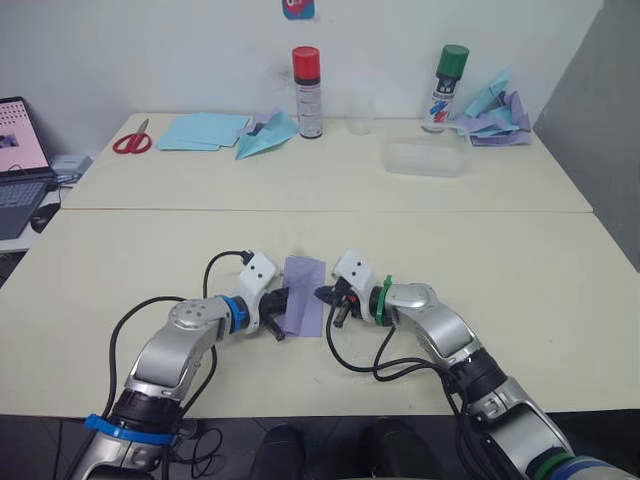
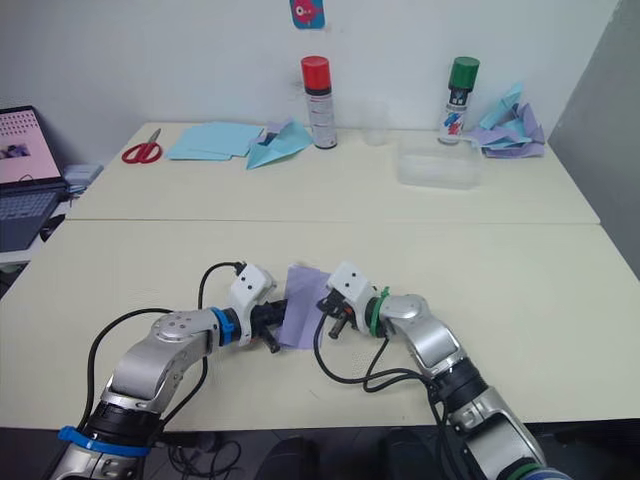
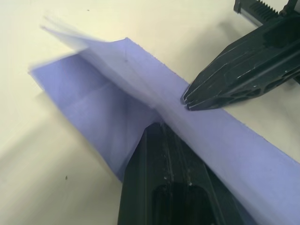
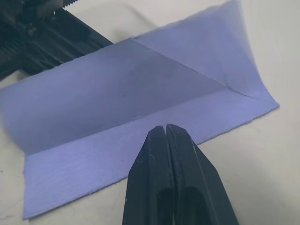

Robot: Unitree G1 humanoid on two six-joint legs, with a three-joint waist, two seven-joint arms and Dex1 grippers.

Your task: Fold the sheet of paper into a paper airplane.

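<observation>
Paper (image 1: 303, 295) between both pincers.

Two spray cans (image 1: 306, 92) (image 1: 444, 88), one scissors (image 1: 132, 141), one laptop (image 1: 18, 165), some lavender paper (image 1: 303, 295)

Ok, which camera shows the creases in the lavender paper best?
The right wrist view: the paper spreads across it, showing a lengthwise fold and a diagonal corner crease, with the right tool shut at its edge. The left wrist view shows one raised fold. The eye views show just a small strip between both tools.
</observation>
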